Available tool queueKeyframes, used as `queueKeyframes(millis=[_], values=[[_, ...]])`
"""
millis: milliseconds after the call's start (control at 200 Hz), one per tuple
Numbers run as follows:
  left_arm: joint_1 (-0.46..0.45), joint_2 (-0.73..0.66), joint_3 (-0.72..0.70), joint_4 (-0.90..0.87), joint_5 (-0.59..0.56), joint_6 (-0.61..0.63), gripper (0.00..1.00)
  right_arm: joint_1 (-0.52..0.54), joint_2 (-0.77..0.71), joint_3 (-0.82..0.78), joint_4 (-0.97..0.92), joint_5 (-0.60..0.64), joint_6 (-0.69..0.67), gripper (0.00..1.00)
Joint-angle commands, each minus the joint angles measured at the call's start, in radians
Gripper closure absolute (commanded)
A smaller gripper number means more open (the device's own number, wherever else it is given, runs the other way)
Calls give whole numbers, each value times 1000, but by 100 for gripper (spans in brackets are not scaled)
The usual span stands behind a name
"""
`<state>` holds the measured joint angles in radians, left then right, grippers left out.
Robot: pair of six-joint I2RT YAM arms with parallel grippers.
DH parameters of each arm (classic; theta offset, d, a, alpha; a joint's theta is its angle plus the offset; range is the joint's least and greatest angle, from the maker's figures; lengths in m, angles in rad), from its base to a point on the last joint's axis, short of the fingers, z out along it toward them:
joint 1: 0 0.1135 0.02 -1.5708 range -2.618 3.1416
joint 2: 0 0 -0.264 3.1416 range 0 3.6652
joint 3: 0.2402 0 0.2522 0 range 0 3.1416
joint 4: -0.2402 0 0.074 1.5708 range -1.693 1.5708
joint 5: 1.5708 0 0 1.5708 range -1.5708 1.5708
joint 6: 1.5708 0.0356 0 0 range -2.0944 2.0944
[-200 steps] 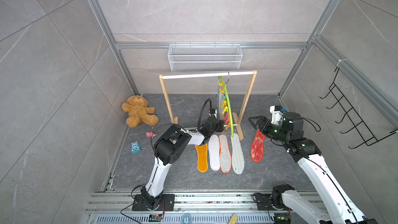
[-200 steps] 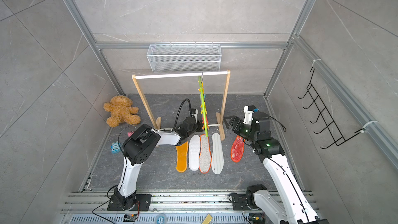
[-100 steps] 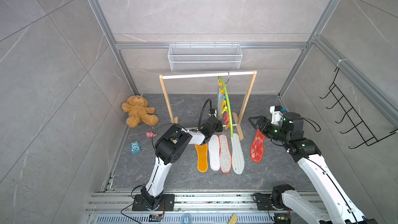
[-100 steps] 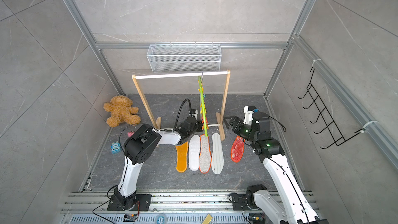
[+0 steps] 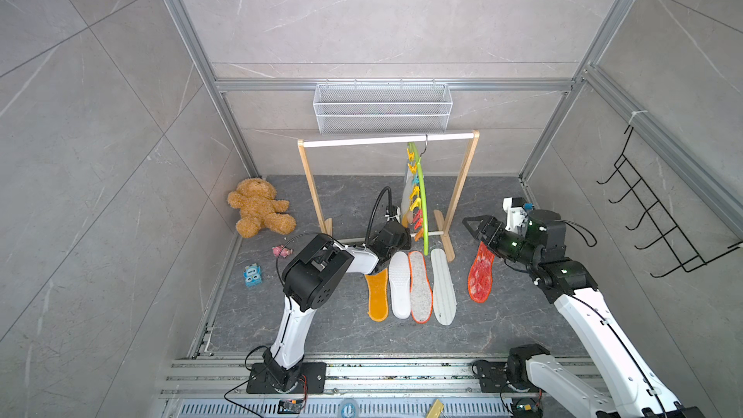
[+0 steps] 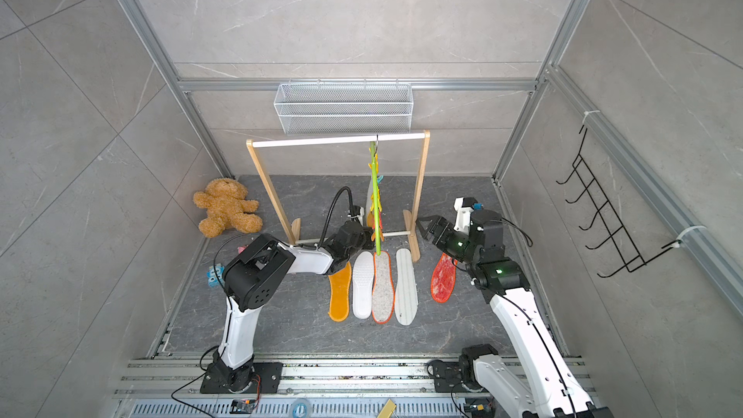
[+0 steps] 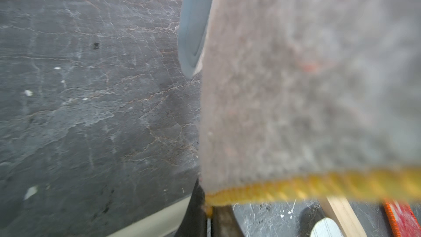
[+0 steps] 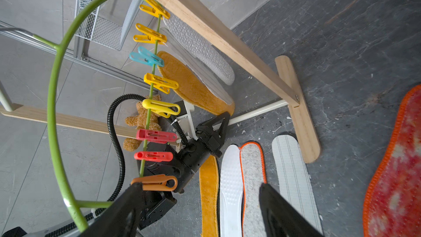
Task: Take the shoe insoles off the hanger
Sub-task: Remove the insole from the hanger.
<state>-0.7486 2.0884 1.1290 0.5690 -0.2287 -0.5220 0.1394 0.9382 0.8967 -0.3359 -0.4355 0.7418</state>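
Note:
The lime-green hanger (image 5: 422, 195) (image 8: 53, 87) hangs from the rack's white rail, and three insoles remain clipped to it. My left gripper (image 7: 208, 210) (image 8: 225, 119) is shut on the bottom rim of one of these, a felt insole (image 7: 296, 87) with a yellow stitched edge and an orange-yellow back (image 8: 193, 85). A blue-grey insole (image 7: 193, 23) hangs behind it. On the floor lie orange-yellow (image 5: 378, 291), white (image 5: 400, 285), orange-rimmed grey (image 5: 420, 287), pale striped (image 5: 442, 287) and red mesh (image 5: 480, 271) insoles. My right gripper (image 5: 472, 225) (image 8: 199, 186) stands open beside the hanger, holding nothing.
The wooden rack (image 5: 462, 191) stands at the back, with a white wire basket (image 5: 382, 108) on the wall above it. A teddy bear (image 5: 257, 213) and two small toys (image 5: 252, 275) lie at the left. Black wire hooks (image 5: 659, 215) hang on the right wall.
My left gripper has shut on the lower rim of the hanging yellow-edged insole. The right arm has stayed where it was, still open.

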Motion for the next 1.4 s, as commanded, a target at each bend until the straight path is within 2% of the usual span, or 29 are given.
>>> queueKeyframes(millis=[0, 215, 479, 689, 1158, 1398], values=[[15, -78, -19, 46, -35, 15, 100, -3, 14, -17, 67, -36, 42, 18], [31, -130, -66, 57, -46, 15, 100, -3, 37, -22, 151, -60, 111, 24], [40, -193, -98, 49, -57, 36, 100, -3, 93, -28, 299, -110, 231, 36], [50, -237, -106, 31, -57, 55, 100, 0, 120, -46, 419, -104, 320, 38], [63, -302, -87, -21, -46, 83, 100, 72, 221, -41, 620, -3, 479, 34], [67, -335, -83, -56, -34, 100, 100, 128, 286, -30, 701, 87, 522, 42]])
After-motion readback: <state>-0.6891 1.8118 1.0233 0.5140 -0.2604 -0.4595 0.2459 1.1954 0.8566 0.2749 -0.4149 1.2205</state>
